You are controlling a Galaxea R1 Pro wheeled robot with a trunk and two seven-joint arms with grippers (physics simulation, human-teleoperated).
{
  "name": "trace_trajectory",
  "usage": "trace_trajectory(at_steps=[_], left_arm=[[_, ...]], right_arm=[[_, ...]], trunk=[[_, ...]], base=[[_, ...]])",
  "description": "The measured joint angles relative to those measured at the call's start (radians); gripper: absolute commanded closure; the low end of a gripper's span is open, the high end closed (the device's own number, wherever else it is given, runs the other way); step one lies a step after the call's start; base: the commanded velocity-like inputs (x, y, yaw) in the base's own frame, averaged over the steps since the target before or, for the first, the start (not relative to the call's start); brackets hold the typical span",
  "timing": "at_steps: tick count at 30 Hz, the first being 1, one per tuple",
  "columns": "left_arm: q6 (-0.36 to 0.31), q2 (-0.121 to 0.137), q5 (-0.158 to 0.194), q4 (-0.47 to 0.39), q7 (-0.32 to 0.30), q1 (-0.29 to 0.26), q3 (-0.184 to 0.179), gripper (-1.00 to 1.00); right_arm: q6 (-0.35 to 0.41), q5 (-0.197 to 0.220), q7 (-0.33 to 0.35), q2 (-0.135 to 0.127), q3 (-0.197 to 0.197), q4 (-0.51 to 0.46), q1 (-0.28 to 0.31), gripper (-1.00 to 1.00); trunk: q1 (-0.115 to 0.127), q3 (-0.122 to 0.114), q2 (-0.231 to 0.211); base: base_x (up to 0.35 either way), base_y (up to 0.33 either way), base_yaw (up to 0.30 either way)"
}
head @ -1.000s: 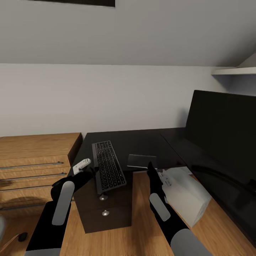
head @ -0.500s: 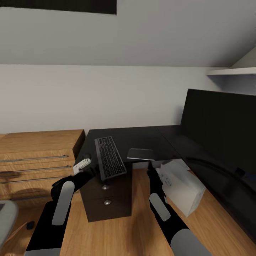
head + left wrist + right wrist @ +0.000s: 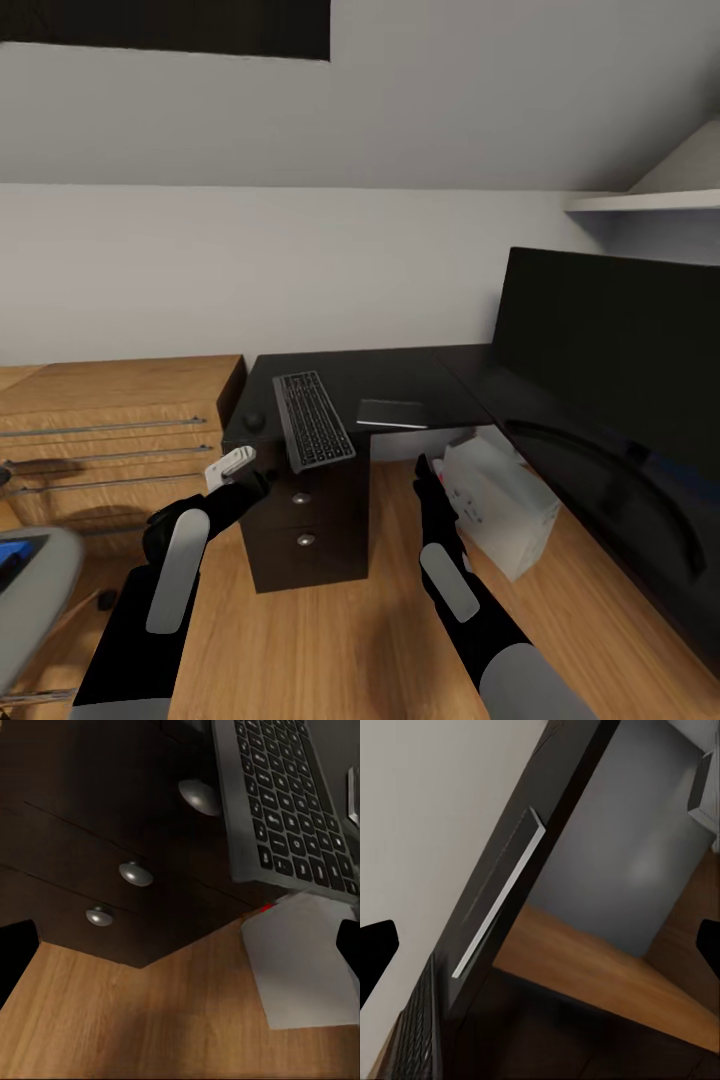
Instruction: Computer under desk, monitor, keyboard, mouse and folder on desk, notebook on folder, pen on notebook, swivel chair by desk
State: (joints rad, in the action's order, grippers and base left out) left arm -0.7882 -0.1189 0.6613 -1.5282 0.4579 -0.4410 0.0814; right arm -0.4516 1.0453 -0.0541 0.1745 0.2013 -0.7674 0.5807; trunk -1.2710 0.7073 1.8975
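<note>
The black desk [image 3: 420,375] carries the silver-grey keyboard [image 3: 312,420], a small dark mouse [image 3: 256,421] to its left and the thin dark notebook [image 3: 392,412] to its right. The wide black monitor [image 3: 610,340] stands on the desk's right wing. The pale computer [image 3: 500,495] sits on the floor below the desk. At the lower left edge, the grey swivel chair [image 3: 40,605] holds the blue folder [image 3: 15,560]. My left gripper [image 3: 258,480] and right gripper [image 3: 422,475] hover open and empty in front of the desk. The pen is out of view.
A light-wood drawer unit [image 3: 110,420] stands against the wall left of the desk. The black drawer block [image 3: 310,535] with round knobs [image 3: 135,874] is straight ahead. A white shelf [image 3: 640,200] hangs above the monitor. Bare wood floor [image 3: 340,650] lies between me and the desk.
The whole view has pulled back, so the desk looks smaller and farther. The chair with the blue folder has come into view at the lower left. Both arms hold their pose.
</note>
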Motion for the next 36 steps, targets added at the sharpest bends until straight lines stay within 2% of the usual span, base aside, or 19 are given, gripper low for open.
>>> trace_trajectory(at_steps=[6,11,13,15,17,20,21,26,27,28,29,32,33,34,35,36], left_arm=[[0.001,0.0,-0.002,0.004,0.003,0.0,-0.001,-1.0],[-0.001,0.0,-0.002,0.02,0.005,0.0,-0.001,-1.0],[-0.004,0.003,-0.003,0.068,0.004,0.0,0.0,-1.0],[-0.001,0.016,-0.008,0.182,0.004,0.0,0.001,-1.0],[0.003,0.023,-0.007,0.235,0.005,0.0,0.001,-1.0],[0.007,0.037,-0.01,0.358,0.005,0.0,0.0,-1.0],[0.011,0.041,-0.011,0.415,0.004,0.0,-0.001,-1.0],[0.062,0.046,-0.012,0.55,0.002,0.0,-0.004,-1.0],[0.096,0.048,-0.014,0.602,0.001,0.0,-0.008,-1.0],[0.116,0.049,-0.016,0.633,0.001,0.0,-0.013,-1.0],[0.177,0.051,-0.042,0.727,0.002,0.0,-0.038,-1.0],[0.256,0.051,-0.097,0.851,0.001,0.0,-0.079,-1.0],[0.321,0.051,-0.135,0.929,0.0,0.0,-0.101,-1.0],[0.561,0.047,-0.211,1.066,-0.01,-0.001,-0.133,-1.0],[0.614,0.047,-0.215,1.178,-0.014,0.001,-0.135,-1.0],[0.687,0.046,-0.224,1.234,-0.026,0.0,-0.139,-1.0]], right_arm=[[0.003,-0.005,-0.004,0.0,-0.003,0.01,0.0,-1.0],[0.004,-0.006,-0.014,0.0,-0.005,0.043,0.003,-1.0],[0.003,-0.006,-0.02,0.0,-0.006,0.082,0.004,-1.0],[0.0,-0.012,-0.024,0.0,-0.006,0.175,0.005,-1.0],[-0.002,-0.024,-0.024,0.0,-0.006,0.219,0.006,-1.0],[-0.008,-0.079,-0.023,0.0,-0.007,0.31,0.006,-1.0],[-0.011,-0.119,-0.023,0.0,-0.007,0.355,0.006,-1.0],[-0.03,-0.266,-0.024,-0.001,-0.01,0.47,0.006,-1.0],[-0.047,-0.329,-0.024,-0.008,-0.011,0.513,0.006,-1.0],[-0.058,-0.362,-0.024,-0.011,-0.01,0.536,0.006,-1.0],[-0.092,-0.447,-0.024,-0.018,-0.012,0.597,0.005,-1.0],[-0.125,-0.522,-0.024,-0.026,-0.011,0.666,0.005,-1.0],[-0.14,-0.555,-0.025,-0.03,-0.013,0.706,0.004,-1.0],[-0.158,-0.597,-0.025,-0.052,-0.02,0.765,-0.004,-1.0],[-0.158,-0.606,-0.025,-0.058,-0.013,0.772,-0.007,-1.0],[-0.158,-0.611,-0.025,-0.067,-0.014,0.778,-0.018,-1.0]], trunk=[[0.0,0.0,0.0],[0.02,-0.016,-0.035],[0.027,-0.022,-0.049],[0.035,-0.028,-0.063],[0.043,-0.034,-0.077],[0.054,-0.044,-0.098],[0.058,-0.047,-0.105],[0.077,-0.063,-0.14],[0.081,-0.066,-0.147],[0.085,-0.069,-0.154],[0.089,-0.072,-0.161],[0.1,-0.081,-0.182],[0.104,-0.084,-0.189],[0.108,-0.088,-0.196],[0.112,-0.09,-0.203],[0.115,-0.094,-0.21]], base=[[-0.137,-0.013,0.0],[-0.032,-0.003,0.0],[-0.01,-0.001,0.0],[-0.004,0.0,0.0],[-0.002,0.0,0.0],[-0.001,0.0,0.0],[0.0,0.0,0.0],[0.0,0.0,0.0],[0.0,0.0,0.0],[0.0,0.0,0.0],[0.0,0.0,0.0],[0.0,0.0,0.0],[0.0,0.0,0.0],[0.0,0.0,0.0],[0.0,0.0,0.0],[0.0,0.0,0.0]])
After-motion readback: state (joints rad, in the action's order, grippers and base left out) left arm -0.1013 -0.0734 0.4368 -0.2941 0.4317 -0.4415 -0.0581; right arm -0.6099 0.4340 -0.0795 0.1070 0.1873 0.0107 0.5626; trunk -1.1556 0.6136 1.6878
